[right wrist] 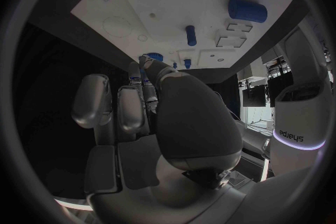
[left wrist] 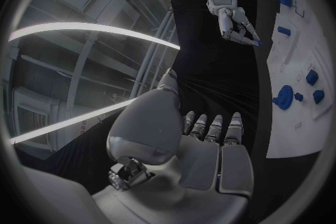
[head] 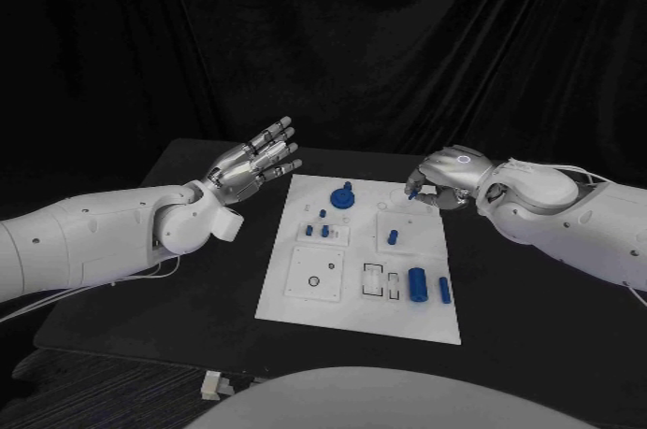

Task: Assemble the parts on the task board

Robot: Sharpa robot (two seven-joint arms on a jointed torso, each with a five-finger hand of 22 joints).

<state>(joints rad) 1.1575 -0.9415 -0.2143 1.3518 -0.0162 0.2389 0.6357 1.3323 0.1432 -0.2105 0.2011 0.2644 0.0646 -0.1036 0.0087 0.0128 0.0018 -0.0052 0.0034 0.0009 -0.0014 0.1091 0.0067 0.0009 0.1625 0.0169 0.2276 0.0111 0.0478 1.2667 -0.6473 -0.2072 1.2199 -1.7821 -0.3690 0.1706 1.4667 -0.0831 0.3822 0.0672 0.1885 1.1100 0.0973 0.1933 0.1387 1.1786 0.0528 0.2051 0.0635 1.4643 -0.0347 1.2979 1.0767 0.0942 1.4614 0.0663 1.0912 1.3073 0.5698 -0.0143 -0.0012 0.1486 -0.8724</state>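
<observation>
While my right hand (head: 442, 178) pinches a small blue part (head: 412, 194) over the task board's (head: 362, 312) upper right corner, its long axis slanting down toward the board, my left hand (head: 253, 162) hovers empty, fingers spread, at the frame's upper left. Two blue cylinders (head: 418, 284) lie at the board's lower right, long axes running up-frame.

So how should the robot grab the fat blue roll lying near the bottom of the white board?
Best guess: pinch the fat blue roll across its round sides, coming straight down from above. It lies flat on the white board, so its ends are harder to get at. A thinner blue stick lies close beside it, so fingers should slide in carefully there.
</observation>
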